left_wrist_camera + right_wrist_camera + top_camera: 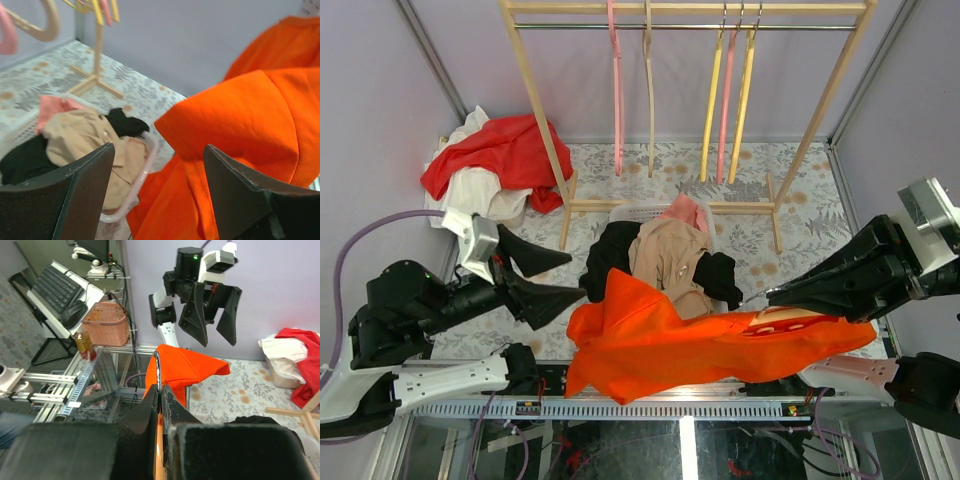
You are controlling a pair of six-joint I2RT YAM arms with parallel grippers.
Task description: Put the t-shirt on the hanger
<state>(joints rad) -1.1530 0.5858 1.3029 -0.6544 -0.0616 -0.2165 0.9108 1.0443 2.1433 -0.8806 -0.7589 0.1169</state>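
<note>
Closest up: bright orange t-shirt (660, 345), slung along the table's near edge toward the right corner. Best bet, probably: with the right gripper (772, 294) pinched shut on the peach hanger (782, 322) at the neck, bring the left gripper (575, 278), spread wide and empty beside the sleeve, onto the loose shoulder and tug gently. Looks big, plain, rumpled, sagging toward the left.

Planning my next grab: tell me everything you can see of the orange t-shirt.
The t-shirt is bright orange, plain, knit-looking cloth, short-sleeved. It hangs rumpled, stretched sideways above the table's near edge, in front of the basket. The shut right gripper pinches the hanger's hook at the shirt's neck; the open left gripper hovers apart at its left.
</note>
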